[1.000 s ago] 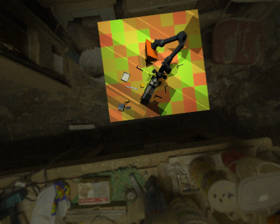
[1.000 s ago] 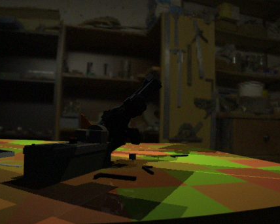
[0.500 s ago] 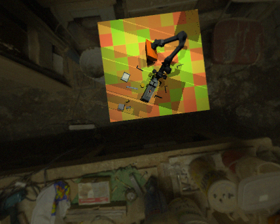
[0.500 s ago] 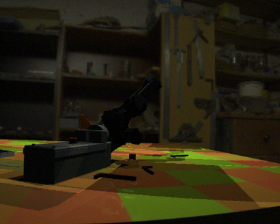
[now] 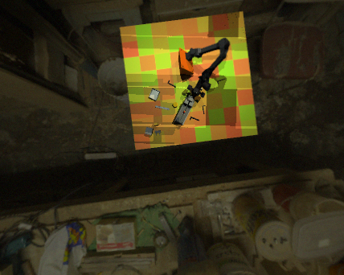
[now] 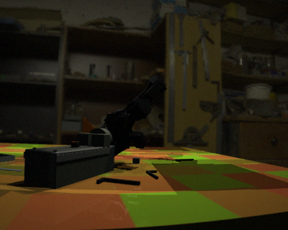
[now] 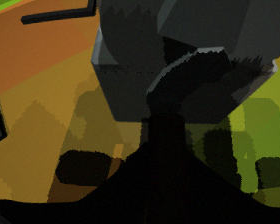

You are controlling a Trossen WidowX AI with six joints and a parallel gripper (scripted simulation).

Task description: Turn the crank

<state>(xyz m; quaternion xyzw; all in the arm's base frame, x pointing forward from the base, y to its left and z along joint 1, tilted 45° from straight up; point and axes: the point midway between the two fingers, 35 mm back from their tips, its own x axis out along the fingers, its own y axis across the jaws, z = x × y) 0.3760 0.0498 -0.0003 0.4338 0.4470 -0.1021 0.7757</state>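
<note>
The machine is a long grey box [image 5: 183, 115] [image 6: 85, 165] [image 7: 136, 95] on the checkered table. A small red-orange pointer [image 5: 184, 112] [image 6: 75, 144] shows on its top; the two brass zero marks are too small to tell, so its level against them cannot be read. A rounded grey part [image 6: 103, 132] stands at the machine's arm-side end. In the wrist view a dark curved crank arm [image 7: 188, 72] lies over the end face. My gripper [image 5: 193, 97] [image 7: 161, 149] is at that end, shut on the crank handle, which is almost black in shadow. The fingertips are hidden in the exterior view.
Black L-shaped bars [image 5: 194, 119] [image 6: 120, 181] [image 7: 58, 16] lie beside the machine. On its other side are a white tray [image 5: 153, 95], a thin grey strip [image 5: 162, 108] and a grey block [image 5: 149, 131]. An orange panel [image 5: 185, 63] [image 6: 87, 125] stands behind the machine.
</note>
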